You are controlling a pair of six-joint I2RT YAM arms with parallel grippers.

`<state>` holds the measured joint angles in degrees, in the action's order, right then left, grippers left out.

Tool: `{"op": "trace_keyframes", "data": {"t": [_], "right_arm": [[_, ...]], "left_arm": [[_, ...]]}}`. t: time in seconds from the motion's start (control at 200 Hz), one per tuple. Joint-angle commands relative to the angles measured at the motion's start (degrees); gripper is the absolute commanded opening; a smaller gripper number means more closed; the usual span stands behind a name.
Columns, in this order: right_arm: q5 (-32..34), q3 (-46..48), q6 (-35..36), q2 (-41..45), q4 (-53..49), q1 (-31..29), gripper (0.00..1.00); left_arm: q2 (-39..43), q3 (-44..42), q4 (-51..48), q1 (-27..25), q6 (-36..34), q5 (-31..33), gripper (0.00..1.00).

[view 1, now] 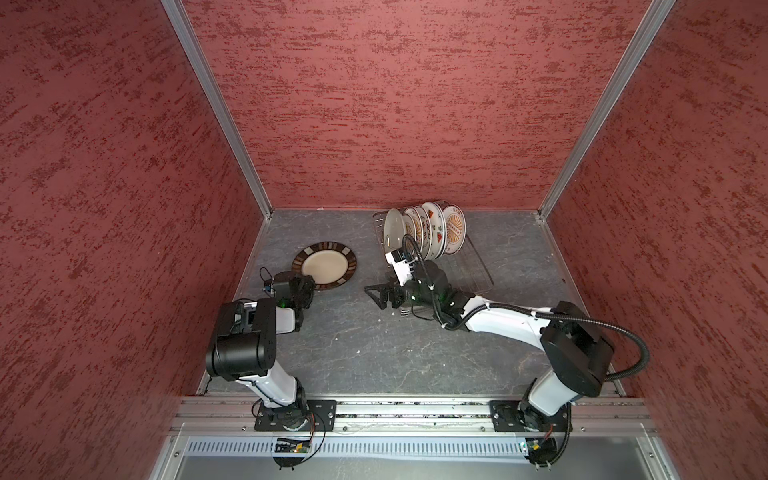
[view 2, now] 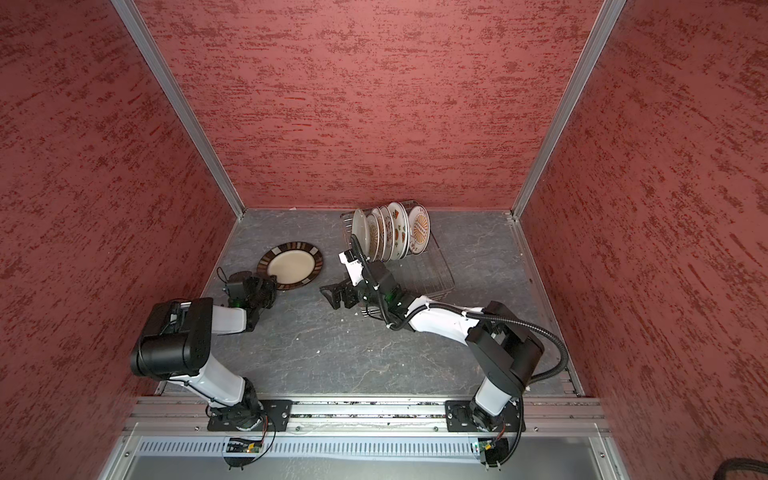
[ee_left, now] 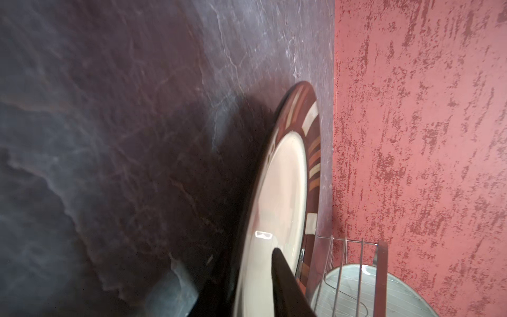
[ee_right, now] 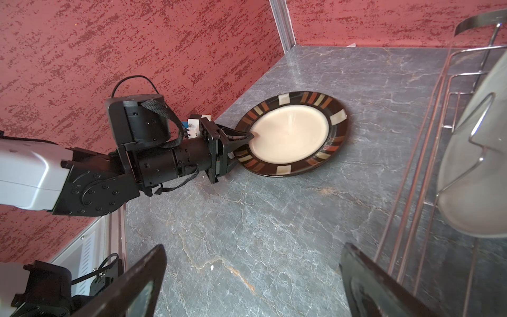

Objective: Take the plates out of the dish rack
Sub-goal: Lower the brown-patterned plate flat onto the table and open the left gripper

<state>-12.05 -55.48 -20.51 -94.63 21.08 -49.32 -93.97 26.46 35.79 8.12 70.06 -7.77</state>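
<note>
Striped plate (view 1: 325, 266) lies on surface (view 1: 365, 357), well left of dish rack (view 1: 483, 270). L hand (ee_right: 242, 149) straddles its near rim, 1 finger on top, 1 under; can't tell if clamped. R hand (ee_right: 253, 247) is wide open & empty, beside rack's near end. Other plates (view 1: 432, 232) stand upright at rack's far end.

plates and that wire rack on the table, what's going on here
Two robot arms are unloading a dish rack. The dark-rimmed striped plate lies flat on the table, with the left gripper's jaws on either side of its near rim; whether they are clamped on it cannot be told. The right gripper hangs open and empty beside the rack, where several plates stand upright.
</note>
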Motion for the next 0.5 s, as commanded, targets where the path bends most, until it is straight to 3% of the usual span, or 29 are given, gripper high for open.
{"op": "trace_keyframes", "data": {"t": [0.0, 0.496], "right_arm": [[0.01, -1.91, 0.83, -0.69, 0.02, -0.24, 0.99], [0.01, -1.38, 0.48, -0.07, 0.98, -0.25, 0.99]], "left_arm": [[-1.26, 2.46, 3.34, -0.28, -0.58, 0.51, 0.28], [-3.23, 5.63, -1.54, -0.12, -3.25, 4.0, 0.41]]}}
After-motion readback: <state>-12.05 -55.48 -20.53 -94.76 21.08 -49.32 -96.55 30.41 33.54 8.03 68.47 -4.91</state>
